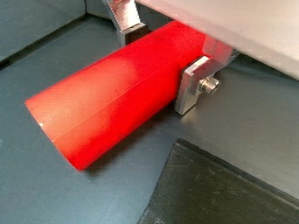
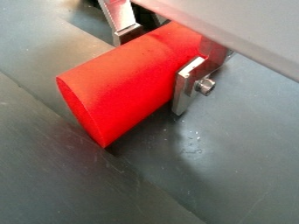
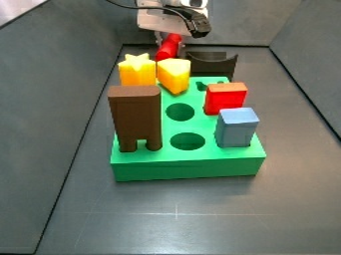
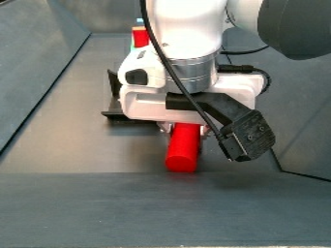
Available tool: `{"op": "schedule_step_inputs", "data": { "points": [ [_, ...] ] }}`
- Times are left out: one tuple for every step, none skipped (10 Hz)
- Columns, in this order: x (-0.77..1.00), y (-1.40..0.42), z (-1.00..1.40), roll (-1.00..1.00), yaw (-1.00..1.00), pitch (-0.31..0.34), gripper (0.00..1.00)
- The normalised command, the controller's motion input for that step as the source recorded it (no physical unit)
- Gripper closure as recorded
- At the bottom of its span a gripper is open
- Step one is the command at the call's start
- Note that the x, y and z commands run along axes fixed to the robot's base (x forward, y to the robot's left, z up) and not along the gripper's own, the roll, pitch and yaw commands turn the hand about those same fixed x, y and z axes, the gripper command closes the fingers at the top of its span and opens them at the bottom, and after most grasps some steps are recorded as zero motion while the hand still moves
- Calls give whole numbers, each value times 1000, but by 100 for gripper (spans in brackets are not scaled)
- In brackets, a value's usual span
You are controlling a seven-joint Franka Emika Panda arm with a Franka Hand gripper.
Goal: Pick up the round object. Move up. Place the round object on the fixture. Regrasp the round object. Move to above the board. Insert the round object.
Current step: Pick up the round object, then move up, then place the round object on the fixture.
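Observation:
The round object (image 1: pixel 105 105), a glossy red peg, lies lengthwise between the silver fingers (image 1: pixel 193 83) of my gripper (image 1: pixel 158 54). In both wrist views the plates press on its opposite sides, so the gripper (image 2: pixel 156 54) is shut on the peg (image 2: pixel 122 87). In a side view the peg (image 3: pixel 168 47) is under the gripper (image 3: pixel 170 36), behind the green board (image 3: pixel 186 164) and next to the dark fixture (image 3: pixel 214 63). From behind, the peg (image 4: pixel 184 147) sticks out low below the white hand; whether its free end touches the floor cannot be told.
On the board stand a brown two-legged block (image 3: pixel 135 118), a yellow star (image 3: pixel 135 69), a yellow piece (image 3: pixel 173 75), a red cube (image 3: pixel 226 97) and a blue cube (image 3: pixel 237 127). A dark raised slab (image 1: pixel 228 188) lies near the peg. Grey walls enclose the floor.

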Motion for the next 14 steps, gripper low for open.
{"op": "schedule_step_inputs", "data": {
  "points": [
    [0,0,0,0,0,0,100],
    [0,0,0,0,0,0,100],
    [0,0,0,0,0,0,100],
    [0,0,0,0,0,0,100],
    [0,0,0,0,0,0,100],
    [0,0,0,0,0,0,100],
    [0,0,0,0,0,0,100],
    [0,0,833,0,0,0,100],
    [-32,-3,774,-5,13,24,100],
    [-42,-15,649,-2,9,37,100],
    [-37,-17,550,5,3,38,100],
    [-29,-5,336,22,-1,41,100],
    [-25,-7,169,32,-4,42,100],
    [0,0,1000,0,0,0,100]
  ]
}}
